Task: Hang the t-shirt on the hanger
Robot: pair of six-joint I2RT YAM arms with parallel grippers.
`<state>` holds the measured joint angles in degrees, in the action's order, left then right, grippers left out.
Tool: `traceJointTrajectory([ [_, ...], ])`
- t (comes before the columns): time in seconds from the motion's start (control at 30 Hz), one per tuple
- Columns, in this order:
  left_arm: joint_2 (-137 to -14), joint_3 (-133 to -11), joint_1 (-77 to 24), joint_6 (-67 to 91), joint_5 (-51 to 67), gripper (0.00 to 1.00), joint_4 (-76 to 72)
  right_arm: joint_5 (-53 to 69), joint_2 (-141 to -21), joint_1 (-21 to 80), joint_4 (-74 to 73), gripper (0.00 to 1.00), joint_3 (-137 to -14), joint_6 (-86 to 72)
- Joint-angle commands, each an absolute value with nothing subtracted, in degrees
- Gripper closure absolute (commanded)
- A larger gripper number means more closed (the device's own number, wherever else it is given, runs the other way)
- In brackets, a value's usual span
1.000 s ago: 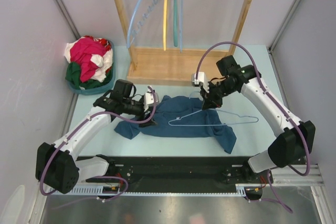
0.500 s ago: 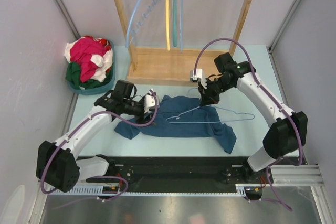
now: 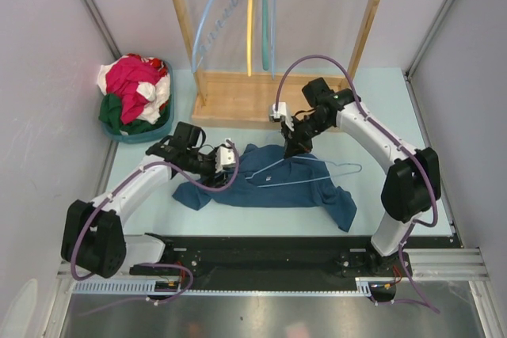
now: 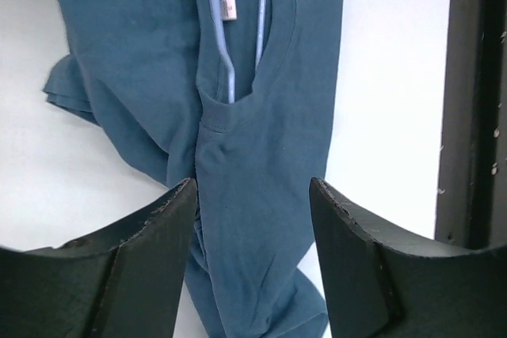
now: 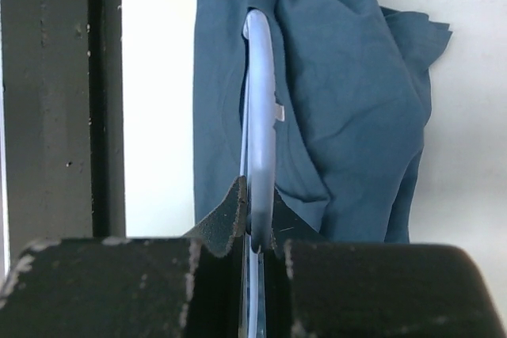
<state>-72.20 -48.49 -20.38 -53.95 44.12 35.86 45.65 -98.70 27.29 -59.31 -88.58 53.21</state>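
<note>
Where the overhead view starts at upper left, a teal basket [image 3: 149,136] holds pink-red, white and green clothes. Left of centre, the left gripper [image 4: 253,195] sits over the left edge of the t-shirt [image 3: 273,190], its fingers spread wide and pinching nothing. The dark teal shirt lies crumpled across the middle of the frame. The hanger [image 5: 260,100] is held over it, one end poked into the neck opening. Just right of centre, the right gripper [image 5: 257,227] is clamped tight on the hanger's wire.
</note>
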Motion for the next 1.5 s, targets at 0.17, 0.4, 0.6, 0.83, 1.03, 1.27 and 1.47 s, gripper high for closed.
traceJointTrajectory([
  [0.17,-81.72,-50.1,-19.95,-66.97,44.3,0.38,33.76,52.55,-102.48,26.37,-55.28,1.0,-91.58,55.37],
  [0.4,-85.86,-50.71,-20.56,-68.73,42.54,0.53,28.39,55.1,-103.97,24.96,-54.85,1.0,-90.18,56.69],
  [0.6,-86.13,-51.85,-22.67,-68.47,43.59,0.58,29.62,57.13,-103.18,25.75,-50.63,1.0,-89.03,54.41],
  [0.83,-83.49,-53.43,-19.78,-65.57,43.5,0.65,30.84,56.08,-103.27,25.93,-51.5,1.0,-87.98,55.81],
  [1.03,-86.83,-55.37,-18.19,-69.52,43.06,0.46,33.05,56.77,-103.1,25.49,-50.72,1.0,-86.57,55.64],
  [1.27,-91.05,-58.36,-20.65,-71.45,46.31,0.53,38.84,58.01,-103.97,25.93,-48.78,1.0,-87.8,54.14],
  [1.47,-92.46,-59.5,-21.36,-69.88,49.04,0.67,40.87,60.29,-103.98,27.5,-47.38,1.0,-88.95,51.68],
])
